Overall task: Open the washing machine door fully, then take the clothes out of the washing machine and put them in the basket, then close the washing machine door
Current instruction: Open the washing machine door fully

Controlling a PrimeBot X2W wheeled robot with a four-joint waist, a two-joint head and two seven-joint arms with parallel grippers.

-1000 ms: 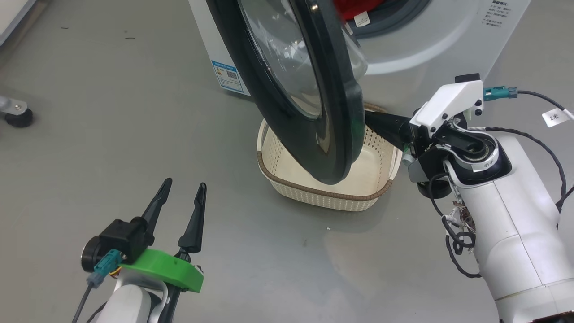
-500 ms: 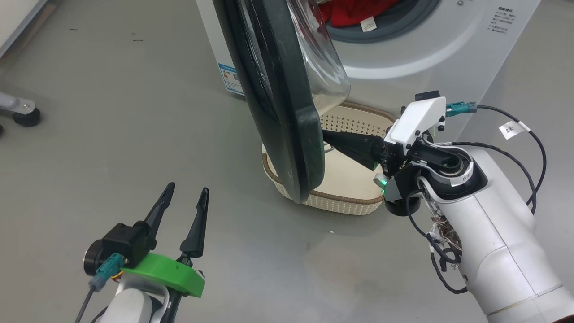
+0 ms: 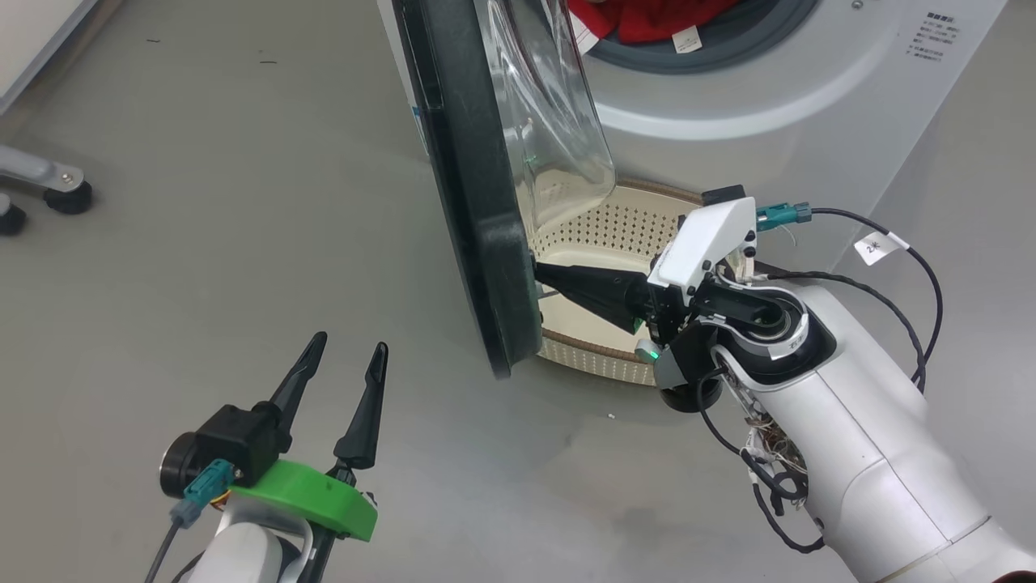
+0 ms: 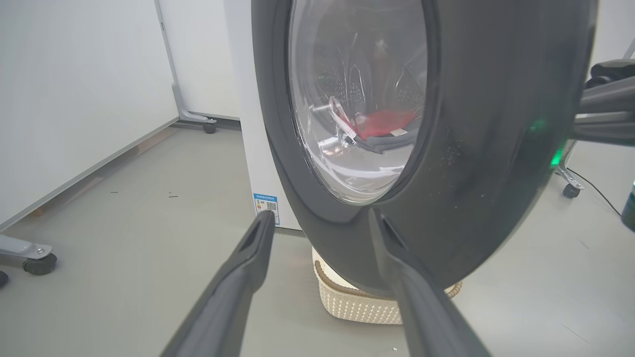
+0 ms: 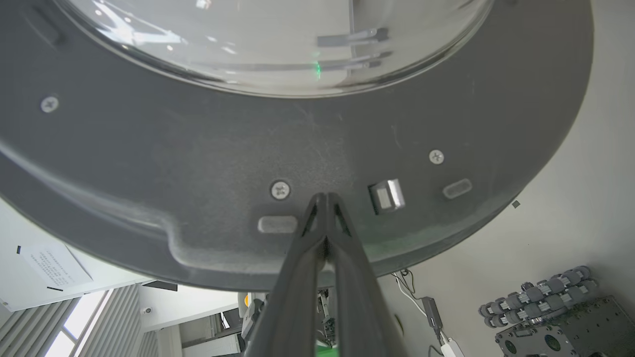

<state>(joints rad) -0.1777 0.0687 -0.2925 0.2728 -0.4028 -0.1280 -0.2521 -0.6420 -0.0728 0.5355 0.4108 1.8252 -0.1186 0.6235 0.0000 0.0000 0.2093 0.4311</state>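
Washing machine door [image 3: 473, 202] hangs half open, its inner rim [image 5: 317, 148] touching the tips of the right end effector [image 3: 541, 279], which is clenched shut on nothing, with the basket [image 3: 603, 364] just beneath it. The left end effector [image 3: 350, 344] hangs released, well apart. The door looks rigid, hinged, likely heavy and slick. I'd push that rim beside the latch [image 5: 387, 196], not the glass [image 3: 558, 121].

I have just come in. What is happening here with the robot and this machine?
The robot works at the big white front-loading washing machine. Its right gripper, shut, sets its tips against the inner side of the large round black-rimmed glass door, which stands swung out. The left gripper hangs open above the floor, holding nothing. The bright red clothes lie inside the machine, not yet taken out. The small cream perforated plastic basket waits on the floor under the door.
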